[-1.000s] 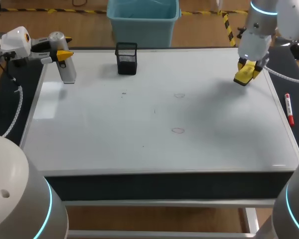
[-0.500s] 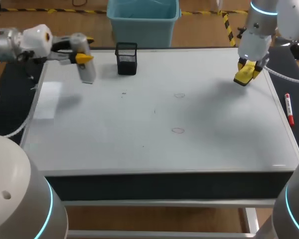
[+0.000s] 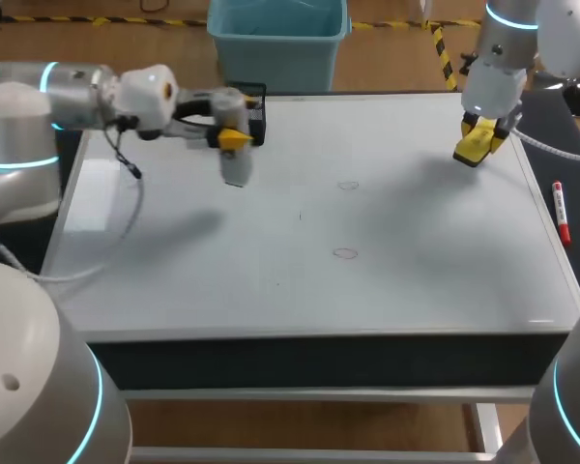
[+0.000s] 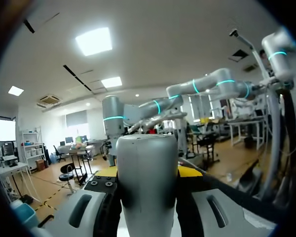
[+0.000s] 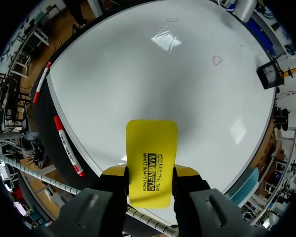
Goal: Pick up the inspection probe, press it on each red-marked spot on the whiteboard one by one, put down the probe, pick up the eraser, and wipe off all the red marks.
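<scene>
Starting near: the whiteboard [image 3: 174, 280] shows two faint red rings, a near ring [image 3: 345, 253] around 5 o'clock of centre and a far ring [image 3: 347, 185] at 1 o'clock. At 10 o'clock the left fingers [image 3: 234, 138] are clamped on the probe [image 3: 235, 166], hanging above the board, so I'd call this the carrying step. Next it needs to come tip-down onto a ring. At 2 o'clock the right fingers [image 5: 186, 172] pinch the yellow eraser [image 5: 151, 158]. Its black print I'm skipping, and the marker [image 3: 560, 213] label's too small.

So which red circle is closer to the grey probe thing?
The red circle nearer the far edge of the whiteboard is closer to the probe held by the left gripper. The other circle lies nearer the front edge.
</scene>
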`<state>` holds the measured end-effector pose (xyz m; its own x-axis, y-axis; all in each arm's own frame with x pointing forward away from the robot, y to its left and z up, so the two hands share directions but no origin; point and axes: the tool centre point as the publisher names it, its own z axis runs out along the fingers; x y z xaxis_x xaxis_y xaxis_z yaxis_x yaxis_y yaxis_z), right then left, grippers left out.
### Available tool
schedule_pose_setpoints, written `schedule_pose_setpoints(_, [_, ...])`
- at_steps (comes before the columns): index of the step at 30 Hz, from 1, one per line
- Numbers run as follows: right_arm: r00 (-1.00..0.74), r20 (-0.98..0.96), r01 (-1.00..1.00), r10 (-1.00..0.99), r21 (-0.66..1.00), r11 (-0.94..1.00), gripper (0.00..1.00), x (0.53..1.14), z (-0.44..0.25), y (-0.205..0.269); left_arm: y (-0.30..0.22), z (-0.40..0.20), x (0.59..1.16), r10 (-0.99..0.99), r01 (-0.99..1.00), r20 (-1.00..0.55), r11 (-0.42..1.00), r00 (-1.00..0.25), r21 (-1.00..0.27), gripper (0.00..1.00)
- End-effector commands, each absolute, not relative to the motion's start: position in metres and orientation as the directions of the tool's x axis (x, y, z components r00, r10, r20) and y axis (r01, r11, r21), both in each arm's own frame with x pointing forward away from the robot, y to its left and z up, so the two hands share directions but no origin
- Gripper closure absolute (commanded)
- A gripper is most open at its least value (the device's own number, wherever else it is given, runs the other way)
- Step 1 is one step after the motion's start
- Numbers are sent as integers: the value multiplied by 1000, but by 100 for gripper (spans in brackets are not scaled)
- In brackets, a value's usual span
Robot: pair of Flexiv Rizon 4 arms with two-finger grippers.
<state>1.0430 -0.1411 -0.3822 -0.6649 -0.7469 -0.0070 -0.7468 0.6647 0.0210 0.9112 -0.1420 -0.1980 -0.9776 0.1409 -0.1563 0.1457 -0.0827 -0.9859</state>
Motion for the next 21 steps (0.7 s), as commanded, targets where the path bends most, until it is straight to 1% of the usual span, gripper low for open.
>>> schedule_pose_setpoints(1, [-664, -3, -748, -748, 21, 663, 100, 1044, -381, -142, -187, -197, 904, 160, 117, -128, -74, -979, -990, 100])
schedule_pose_setpoints(8, [-664, -3, -748, -748, 21, 663, 100, 1044, -381, -142, -227, -208, 907, 212, 71, -92, -101, -973, -992, 100])
schedule_pose_setpoints(21, [-664, -3, -748, -748, 21, 663, 100, 1044, -381, -142, -285, -224, 927, 224, 27, -48, -99, -973, -995, 100])
